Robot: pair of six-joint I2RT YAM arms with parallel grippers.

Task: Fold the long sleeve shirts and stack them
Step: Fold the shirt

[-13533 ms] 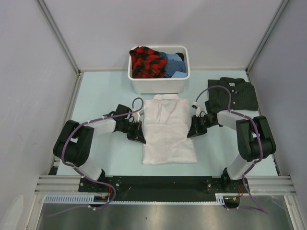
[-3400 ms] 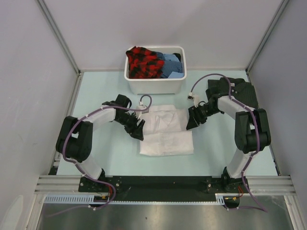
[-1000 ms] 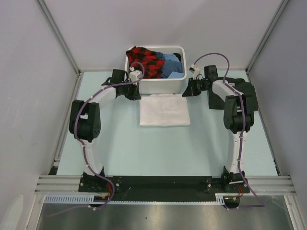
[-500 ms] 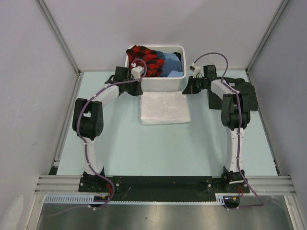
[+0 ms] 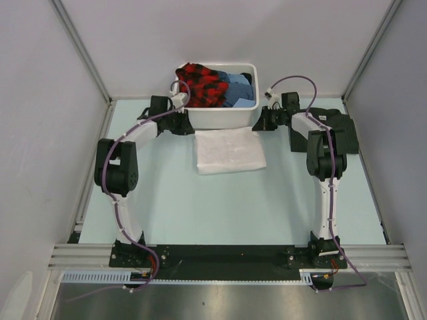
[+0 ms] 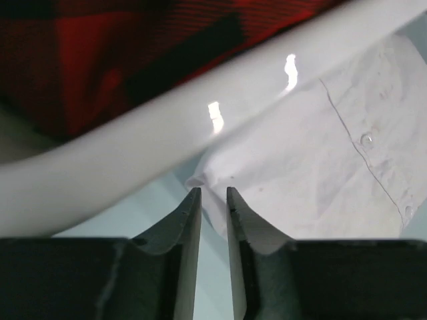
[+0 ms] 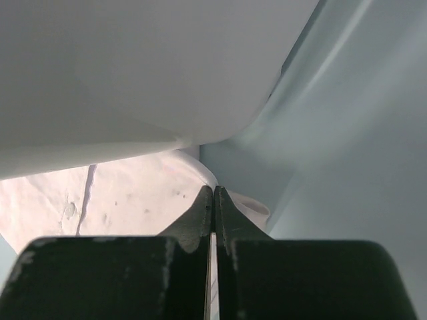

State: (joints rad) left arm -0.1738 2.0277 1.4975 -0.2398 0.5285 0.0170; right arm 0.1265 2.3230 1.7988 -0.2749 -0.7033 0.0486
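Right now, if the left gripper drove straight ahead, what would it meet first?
Probably the corner of the white shirt, just beyond the left gripper; the tub wall is close behind it, depth unclear.

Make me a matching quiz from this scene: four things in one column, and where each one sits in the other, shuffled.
Things:
1. white shirt
2. red plaid cloth
3. tub
4. dark striped shirt

Places:
A. inside the tub
B. far right of the table
C. far middle of the table
D. folded flat on the table, just in front of the tub

Pairs: 1-D, 2-A, 3-C, 4-B.
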